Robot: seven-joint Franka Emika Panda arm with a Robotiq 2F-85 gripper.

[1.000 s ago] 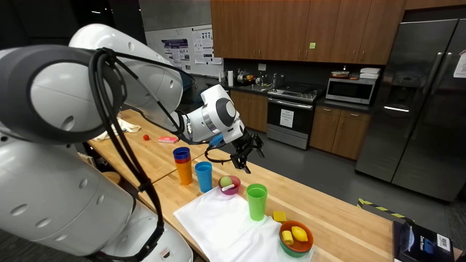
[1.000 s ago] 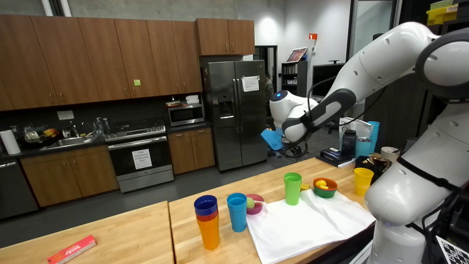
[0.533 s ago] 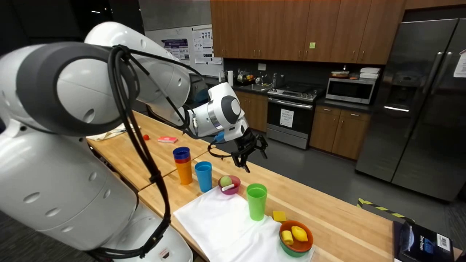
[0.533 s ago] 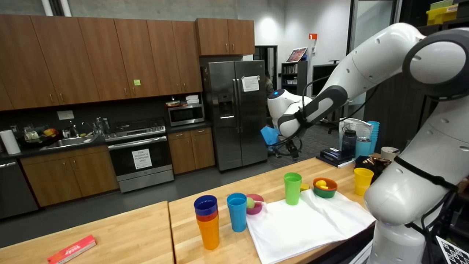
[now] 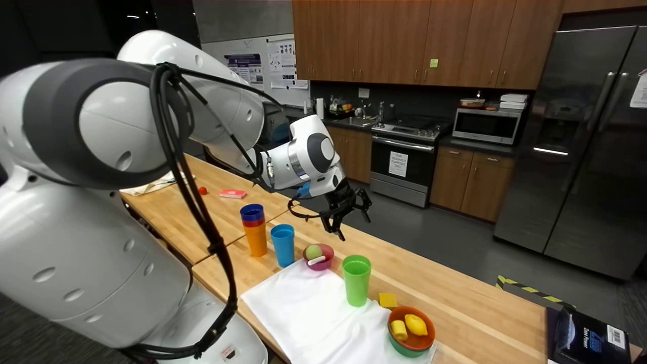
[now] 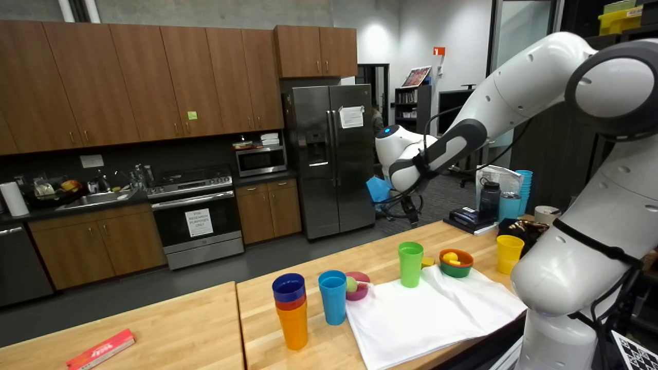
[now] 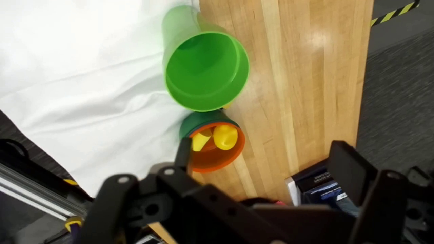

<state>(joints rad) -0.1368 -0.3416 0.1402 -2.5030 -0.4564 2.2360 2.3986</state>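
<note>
Wooden surface [image 5: 480,313] here, white cloth [image 5: 308,313] over part of it; the pincer [image 5: 355,229] hangs in mid-air, jaws spread wide; green cup [image 5: 357,283] stands upright at the cloth's edge, near the orange bowl [image 7: 215,160] with a lemon [image 7: 225,137] inside.

Green cup [image 5: 356,281], upright, mouth facing up, at the white cloth [image 5: 308,306] edge

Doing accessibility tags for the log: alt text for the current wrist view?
Open, empty gripper at the bottom of the frame, seen against a wooden table. An orange-lined bowl holds a lemon and another yellow piece; above it in the image, a green cup stands at the edge of a white cloth.
</note>
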